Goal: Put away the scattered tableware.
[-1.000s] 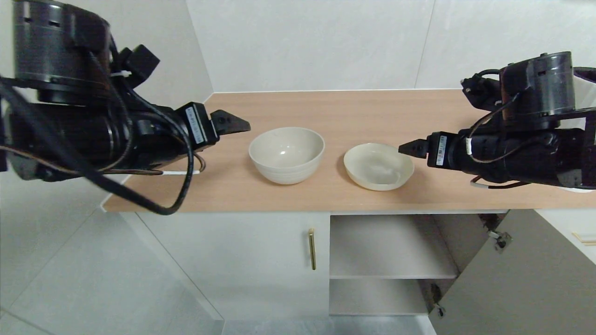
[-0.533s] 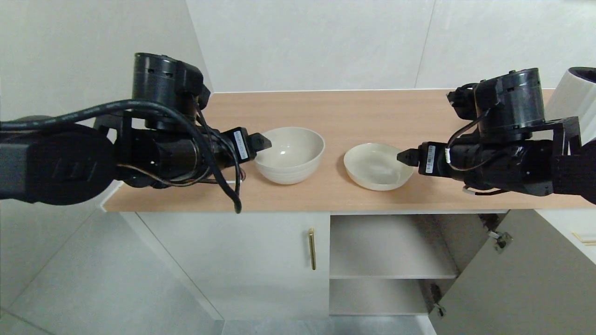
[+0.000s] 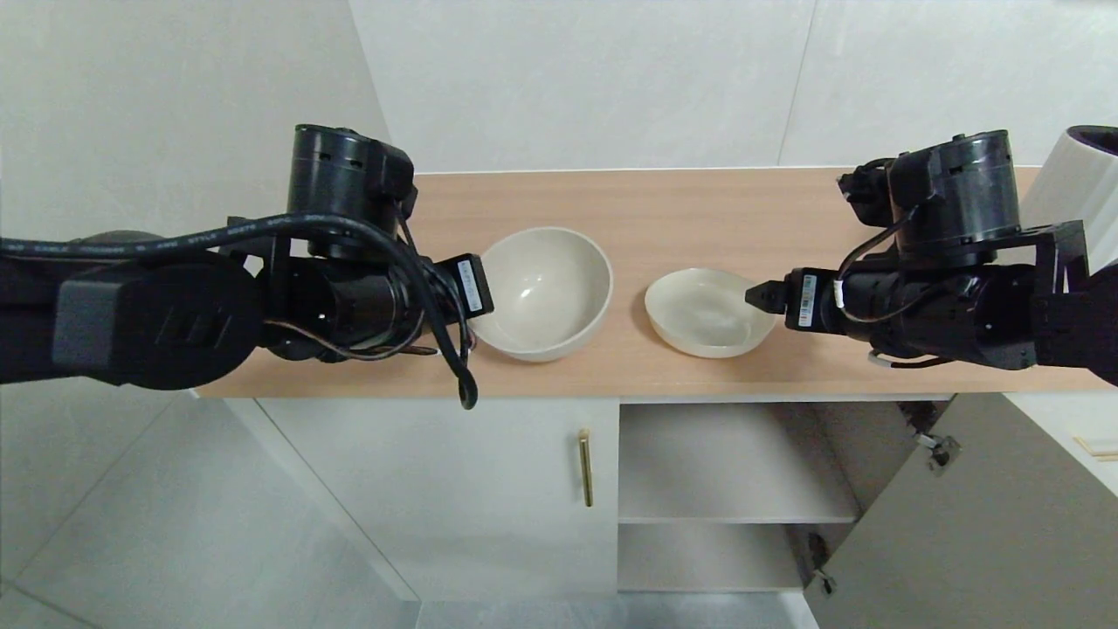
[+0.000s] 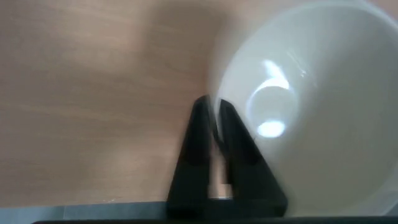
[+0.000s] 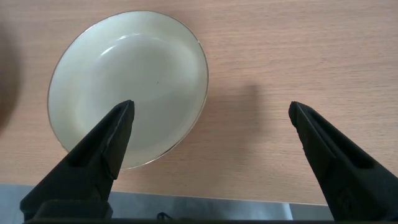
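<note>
- Wooden table [image 3: 699, 201]: my left claw [image 4: 213, 102] pinches the tilted bowl [image 3: 546, 288] by its rim; so thin a hold may slip.
- Spread, my right claw [image 5: 211, 107] straddles the plate [image 5: 124, 87] edge.

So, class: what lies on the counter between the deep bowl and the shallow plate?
Nothing: a bare strip of wooden counter separates the deep bowl from the shallow plate, as the head view shows.
</note>
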